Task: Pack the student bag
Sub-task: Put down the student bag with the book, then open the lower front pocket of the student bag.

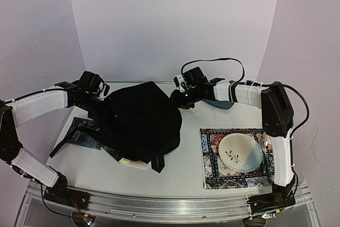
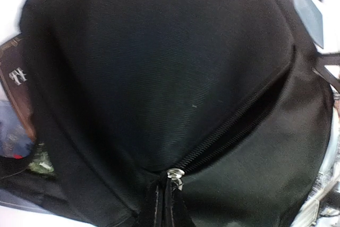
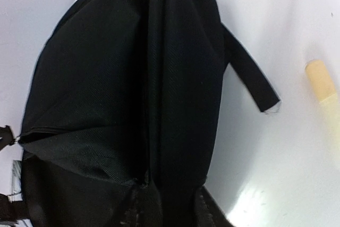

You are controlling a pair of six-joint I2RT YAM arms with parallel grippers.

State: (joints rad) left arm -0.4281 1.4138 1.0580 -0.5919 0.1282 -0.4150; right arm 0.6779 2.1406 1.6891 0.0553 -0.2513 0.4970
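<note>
Your white worktop [image 1: 186, 176] carries everything here. The biggest thing on it is the black bag [image 1: 141, 123], a rounded heap lying left of centre between your two arms.

To its right, well apart from it, a patterned mat [image 1: 210, 176] lies flat near the front edge. At the bag's left side a dark book [image 1: 79, 131] pokes out, with part of it tucked under the fabric.

A plate [image 1: 240, 152], cream with a blue-grey side and a small sprig drawn on it, sits on the mat. A grey plate [image 1: 219, 103] lies further back, half hidden by your right arm. A short black strap [image 1: 158, 164] trails off the bag's near edge onto the worktop.

Your left fingers [image 1: 98, 99] press against the bag's left side and are clenched. In the left wrist view the zip [image 2: 239, 120] gapes partly undone, its silver slider [image 2: 175, 174] sits at the bottom centre, and the black zip pull [image 2: 167, 206] below it appears pinched.

Your right fingers [image 1: 179, 99] are at the bag's far right corner. In the right wrist view a fold of fabric runs down between them, black on black, so you cannot tell whether they grasp it or have let go.
</note>
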